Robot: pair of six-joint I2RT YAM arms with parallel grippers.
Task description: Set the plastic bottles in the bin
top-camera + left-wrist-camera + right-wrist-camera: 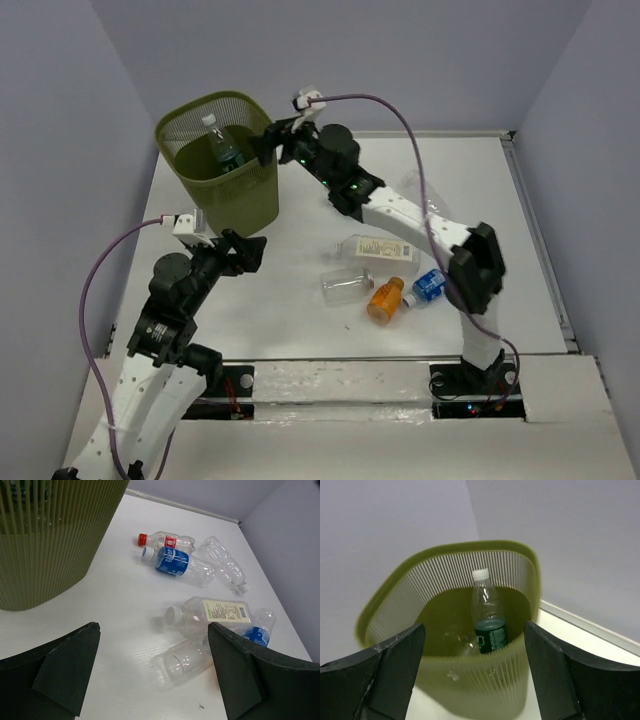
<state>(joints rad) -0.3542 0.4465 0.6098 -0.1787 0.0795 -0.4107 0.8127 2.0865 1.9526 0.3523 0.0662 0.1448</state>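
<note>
The olive-green bin (240, 195) stands at the back left with a green-labelled bottle (222, 146) upright inside it. In the right wrist view that bottle (489, 622) leans against the bin's far wall (445, 550). My right gripper (264, 147) hovers open at the bin's right rim, with nothing between its fingers (475, 675). My left gripper (252, 250) is open and empty just in front of the bin (45, 555), well above the table (152, 672). Bottles lie mid-table: a white-labelled one (375, 248), a clear one (347, 285), an orange one (385, 298) and a blue-labelled one (428, 286).
The left wrist view shows more bottles farther back: a red-capped one (165, 541), a blue-labelled one (175, 562) and a clear one (225, 565). The right arm (400, 215) stretches diagonally over the table. Raised walls border the table at the back and right.
</note>
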